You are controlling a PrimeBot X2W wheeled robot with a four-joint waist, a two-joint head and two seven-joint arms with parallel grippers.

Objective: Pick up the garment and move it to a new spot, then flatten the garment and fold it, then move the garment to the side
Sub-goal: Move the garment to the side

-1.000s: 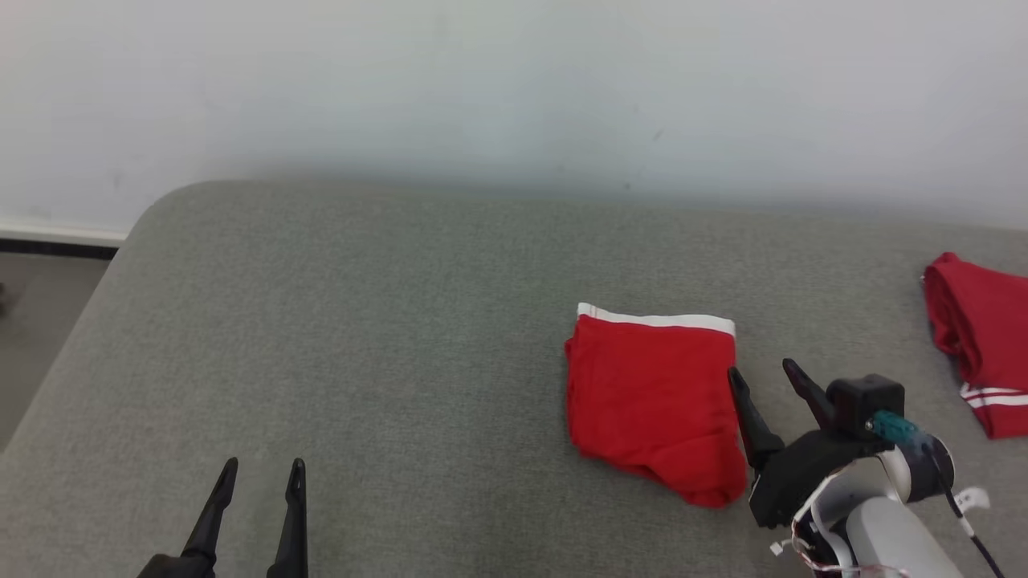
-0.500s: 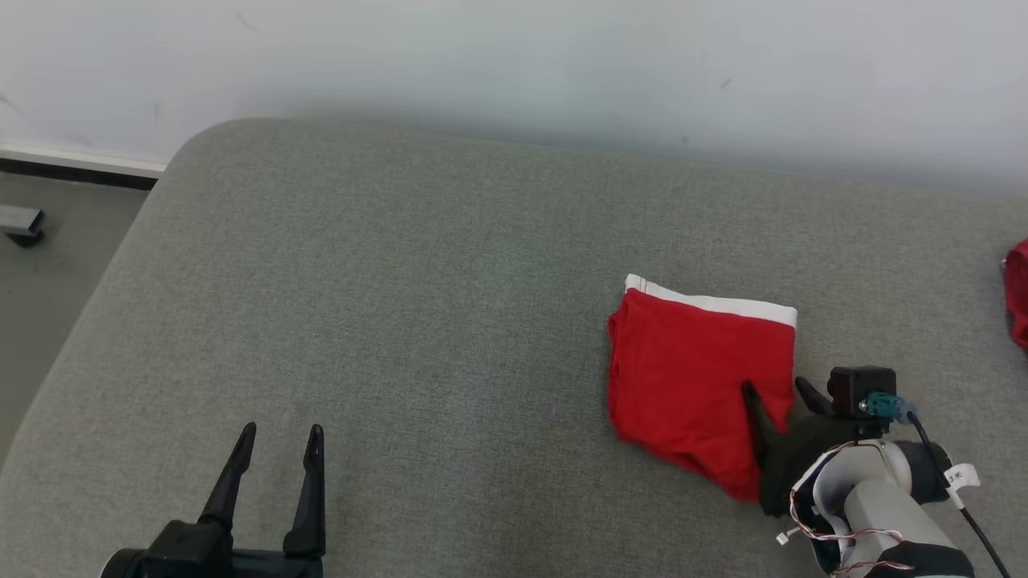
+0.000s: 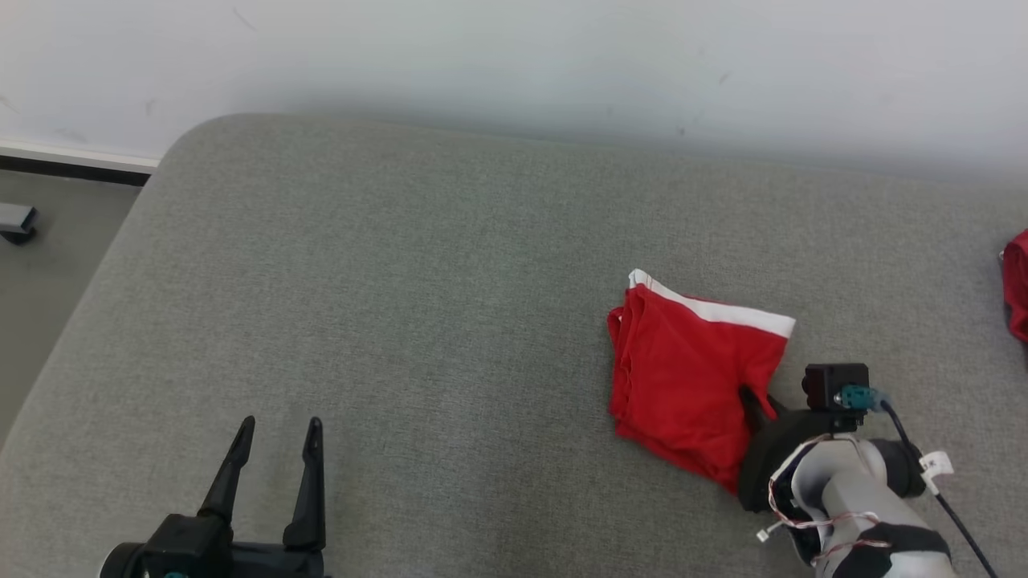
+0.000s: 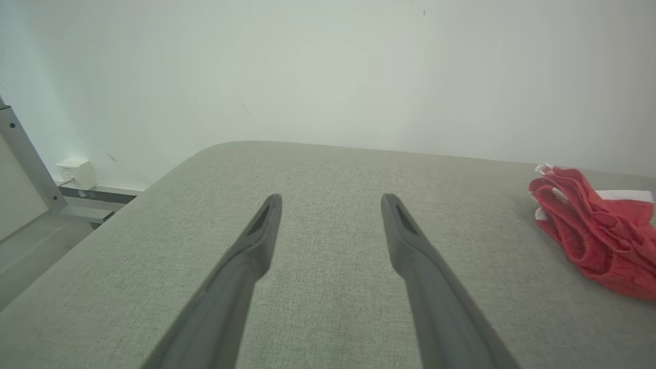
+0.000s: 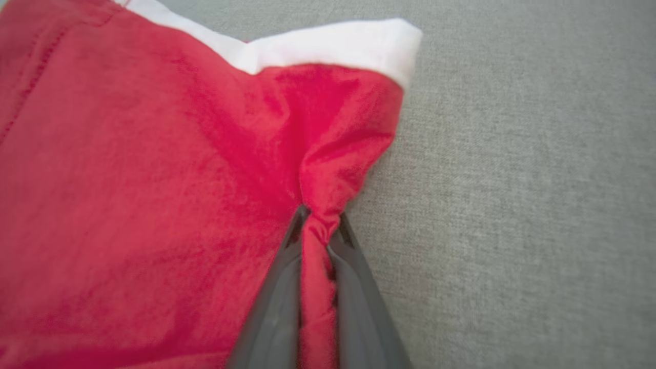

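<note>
Pale forearm [image 3: 843, 491], teal connector [image 3: 856, 396], black cable [image 3: 956, 522], dark fingers [image 3: 308, 478].

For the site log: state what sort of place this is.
Probably an indoor room set up for cloth-handling trials: a broad grey upholstered surface stands against a plain white wall, with skirting and bare floor beside it, and a red garment lies on it.

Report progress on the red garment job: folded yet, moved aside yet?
Done: the red fabric garment with a white waistband looks folded on the grey upholstered cushion. In hand: the right gripper is shut on its right edge, cloth bunching. To do: carrying it to the side. The left gripper is open, idle.
</note>
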